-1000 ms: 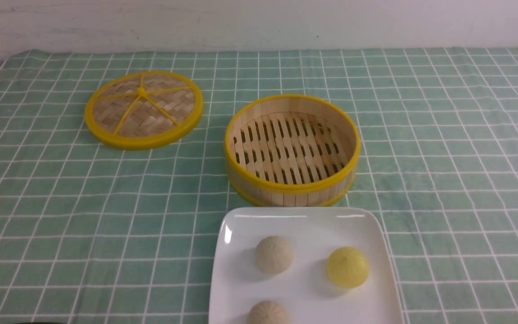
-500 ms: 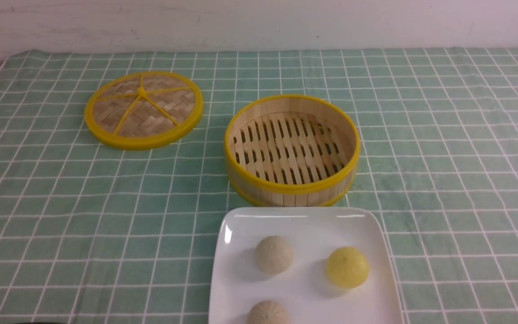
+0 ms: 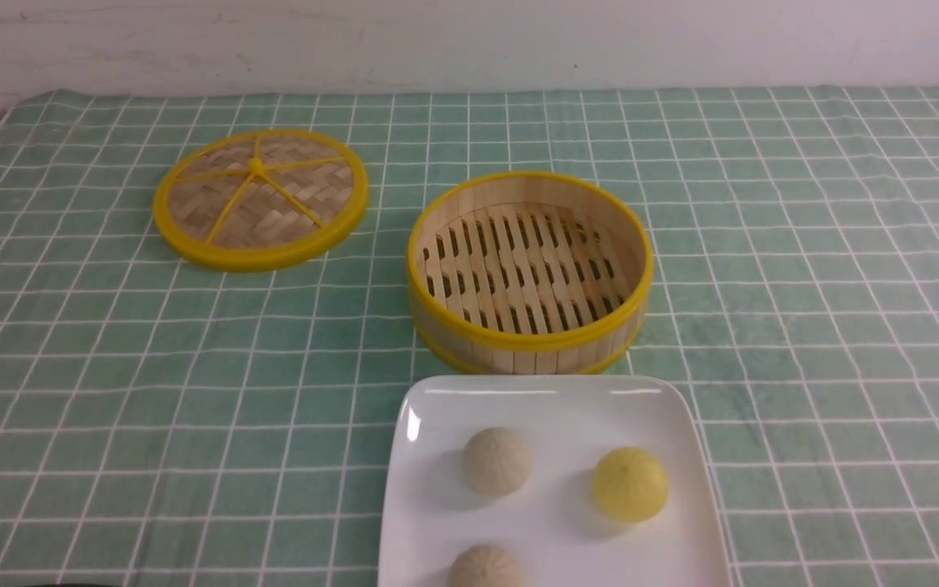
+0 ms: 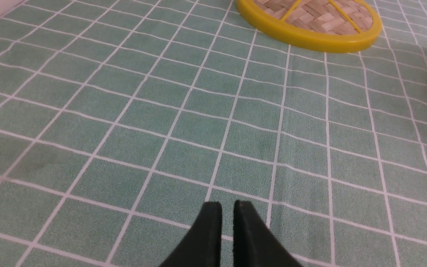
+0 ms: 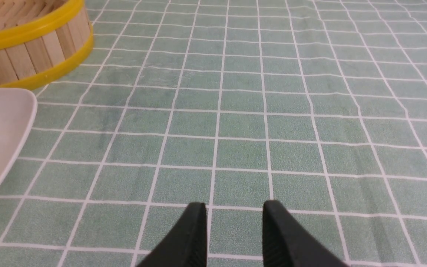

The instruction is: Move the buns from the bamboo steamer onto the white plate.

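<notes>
The bamboo steamer (image 3: 529,273) stands with only its slotted floor showing. Just beside it, at 6 o'clock, lies the white plate (image 3: 437,489), carrying both buns (image 3: 496,461) and, at their 3 o'clock, a yellow bun (image 3: 630,484). The woven lid (image 3: 260,197) lies at the steamer's 10 o'clock on the green checked cloth (image 3: 111,367). No writing or label shows on anything. The left gripper (image 4: 227,211) is nearly clenched, grasping nothing; the right gripper (image 5: 234,213) stands parted and empty.
</notes>
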